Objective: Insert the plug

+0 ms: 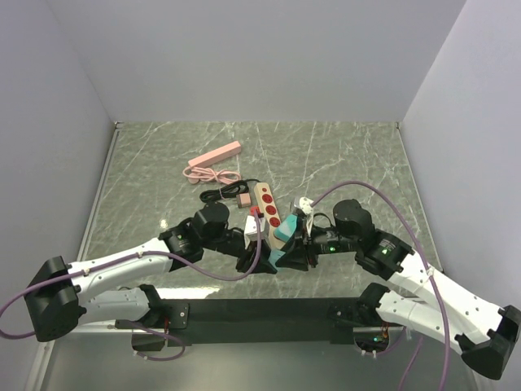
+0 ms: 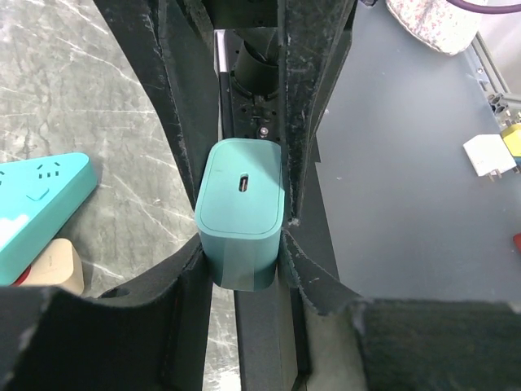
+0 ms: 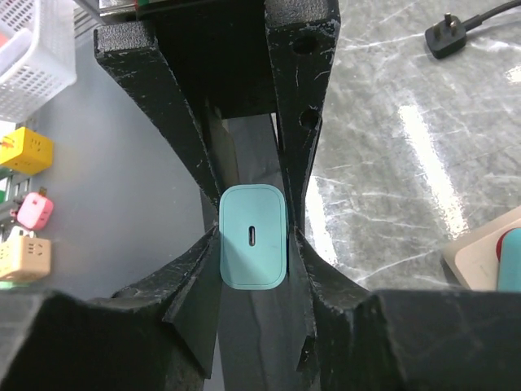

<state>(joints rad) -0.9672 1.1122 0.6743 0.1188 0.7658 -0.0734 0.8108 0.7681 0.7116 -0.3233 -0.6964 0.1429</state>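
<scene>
A teal charger plug (image 2: 240, 195) with a USB-C slot in its end face sits between the jaws of both grippers. My left gripper (image 2: 242, 244) grips its lower sides. My right gripper (image 3: 252, 236) presses on both sides of the same plug (image 3: 252, 248). In the top view the two grippers meet over the table's near edge, left (image 1: 262, 259) and right (image 1: 286, 256), with the plug (image 1: 273, 259) between them. A teal power strip (image 2: 37, 212) lies beside them, its end resting on a beige strip (image 1: 267, 205) with red sockets.
A pink power strip (image 1: 216, 154) with a coiled cord lies at the back. A black cable and plug (image 1: 224, 194) lie beside the beige strip. A pink plug (image 1: 303, 204) adapter (image 1: 254, 226) is close by. Off-table small adapters (image 3: 24, 151) and a basket (image 3: 32, 49) show.
</scene>
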